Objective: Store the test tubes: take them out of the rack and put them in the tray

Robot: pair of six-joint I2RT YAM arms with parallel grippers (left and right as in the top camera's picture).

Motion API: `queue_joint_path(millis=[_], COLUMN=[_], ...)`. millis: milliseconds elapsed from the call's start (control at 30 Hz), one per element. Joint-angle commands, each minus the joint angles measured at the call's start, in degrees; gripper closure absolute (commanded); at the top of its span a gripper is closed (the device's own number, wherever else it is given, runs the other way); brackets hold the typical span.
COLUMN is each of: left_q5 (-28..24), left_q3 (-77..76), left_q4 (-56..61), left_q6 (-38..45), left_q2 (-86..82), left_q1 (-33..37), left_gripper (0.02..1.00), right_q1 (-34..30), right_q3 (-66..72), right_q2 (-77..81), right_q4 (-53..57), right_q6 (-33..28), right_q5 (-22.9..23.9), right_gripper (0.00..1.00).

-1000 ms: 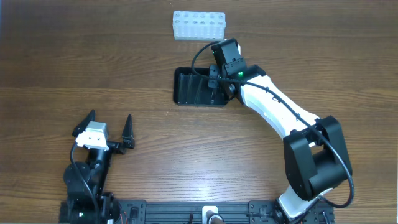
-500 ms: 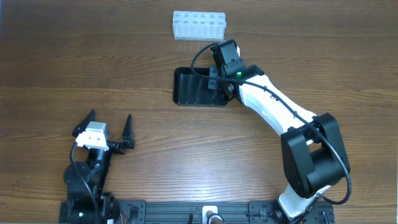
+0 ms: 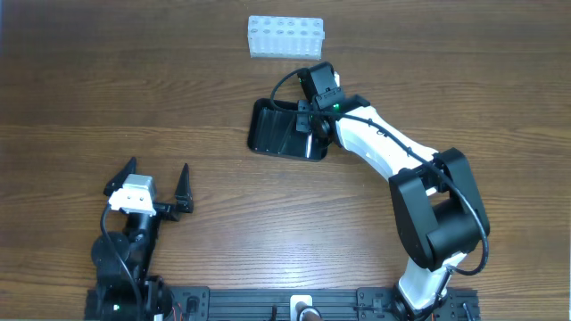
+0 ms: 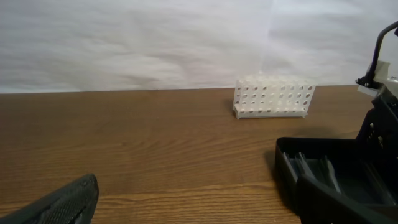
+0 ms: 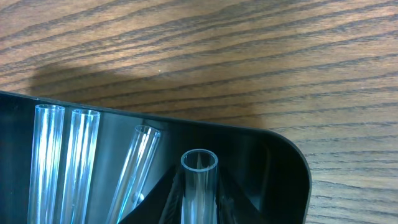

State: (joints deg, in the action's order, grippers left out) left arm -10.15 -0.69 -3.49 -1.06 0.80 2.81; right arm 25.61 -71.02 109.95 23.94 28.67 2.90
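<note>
The white test tube rack [image 3: 285, 37] stands at the far edge of the table; in the left wrist view no tube sticks out above the rack [image 4: 273, 98]. Nearer lies the black tray [image 3: 268, 134], slightly askew. My right gripper [image 3: 309, 120] is down inside the tray's right end, shut on a clear test tube [image 5: 199, 177] whose open mouth faces the wrist camera. Three more clear tubes [image 5: 78, 162] lie in the tray [image 5: 286, 168] beside it. My left gripper [image 3: 152, 189] hangs open over bare table at the near left, holding nothing.
The wooden table is bare between the left gripper and the tray [image 4: 329, 180]. The right arm [image 3: 393, 152] stretches from the near right diagonally to the tray. A white wall rises behind the rack.
The right gripper has shifted a little left and nearer inside the tray, and the tray has turned slightly, its right end swinging nearer. The left arm has not moved.
</note>
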Motion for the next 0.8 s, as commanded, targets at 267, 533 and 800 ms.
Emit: queue_joint_path(millis=[267, 533, 800], left_q5=[-0.7, -0.7, -0.7], left_q3=[0.3, 0.3, 0.3], left_q4=[0.0, 0.0, 0.0], left_q6=[0.7, 0.7, 0.7], left_q2=[-0.5, -0.5, -0.5], left_q1=[-0.1, -0.1, -0.1], left_gripper=[0.02, 0.018, 0.02], right_q1=[0.3, 0.3, -0.3], right_q3=[0.5, 0.5, 1.5], right_q2=[0.3, -5.8, -28.3], right_q4=[-0.2, 0.0, 2.9], right_q6=[0.0, -2.2, -13.5], right_q5=[0.2, 5.2, 13.6], right_gripper=[0.656, 0.478, 0.152])
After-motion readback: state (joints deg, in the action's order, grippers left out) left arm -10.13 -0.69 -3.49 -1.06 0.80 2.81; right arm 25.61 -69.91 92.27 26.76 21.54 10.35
